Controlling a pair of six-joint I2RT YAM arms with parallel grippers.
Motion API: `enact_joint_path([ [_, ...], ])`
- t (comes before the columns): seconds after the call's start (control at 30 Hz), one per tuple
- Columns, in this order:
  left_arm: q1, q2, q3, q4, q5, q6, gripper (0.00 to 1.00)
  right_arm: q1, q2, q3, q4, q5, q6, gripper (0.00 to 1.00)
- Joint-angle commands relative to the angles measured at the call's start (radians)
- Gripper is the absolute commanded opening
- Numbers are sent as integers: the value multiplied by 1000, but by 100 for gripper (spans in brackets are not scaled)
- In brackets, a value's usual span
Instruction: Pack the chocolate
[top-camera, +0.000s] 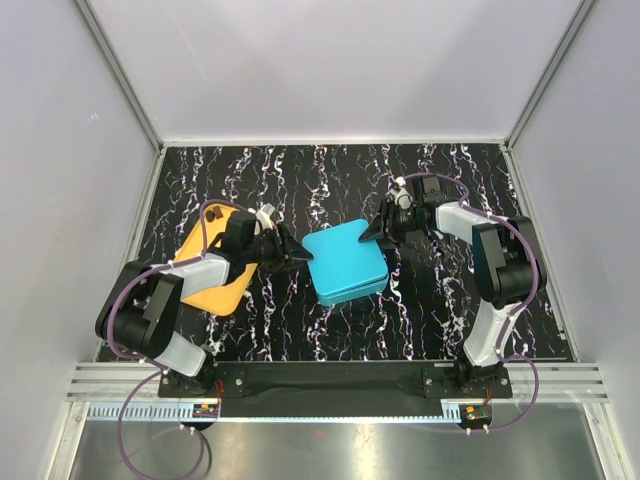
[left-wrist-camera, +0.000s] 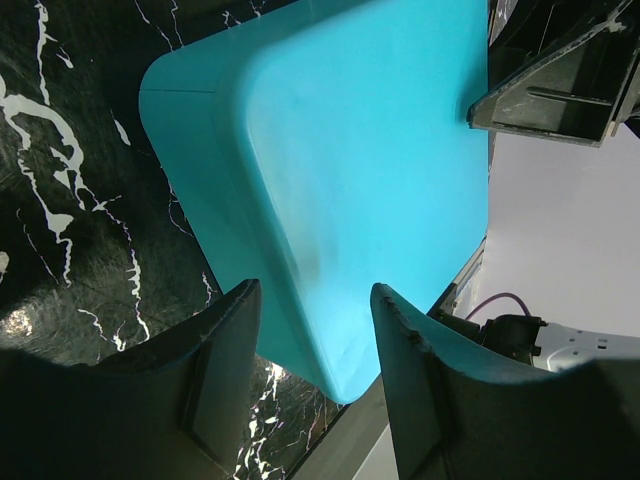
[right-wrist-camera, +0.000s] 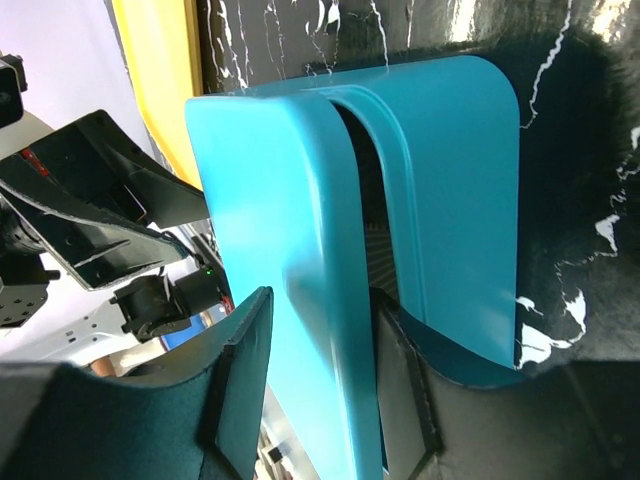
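Observation:
Chocolate shows at the far end of the yellow tray. A teal box (top-camera: 345, 262) with its lid on lies mid-table. My left gripper (top-camera: 293, 256) is at its left corner. In the left wrist view that corner (left-wrist-camera: 330, 200) fills the gap of the left gripper (left-wrist-camera: 315, 300), one finger by the side wall and one over the lid top. My right gripper (top-camera: 380, 232) is at the far right corner. There the lid (right-wrist-camera: 270, 180) stands ajar from the base (right-wrist-camera: 460, 180). The right gripper (right-wrist-camera: 320, 305) is open across the lid's rim: one finger sits in the slit under it, the other stands off its top.
A yellow tray (top-camera: 215, 290) lies on the black marbled table (top-camera: 330, 170) under my left arm. White walls close in the table on three sides. A metal rail (top-camera: 330, 375) runs along the near edge by the arm bases.

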Motion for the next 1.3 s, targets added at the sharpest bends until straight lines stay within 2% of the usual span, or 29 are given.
enact_joint_path([
  [0.0, -4, -1, 29, 37, -6, 16, 53, -11, -56, 39, -33, 56, -38, 50],
  [0.37, -6, -1, 37, 33, -6, 16, 53, -16, -96, 53, -129, 170, -85, 51],
  [0.77, -6, 16, 122, -22, -17, 42, 53, -16, -145, 73, -218, 288, -111, 52],
  [1.27, -15, 105, 230, -94, -68, 94, 52, -17, -187, 35, -217, 296, -119, 52],
])
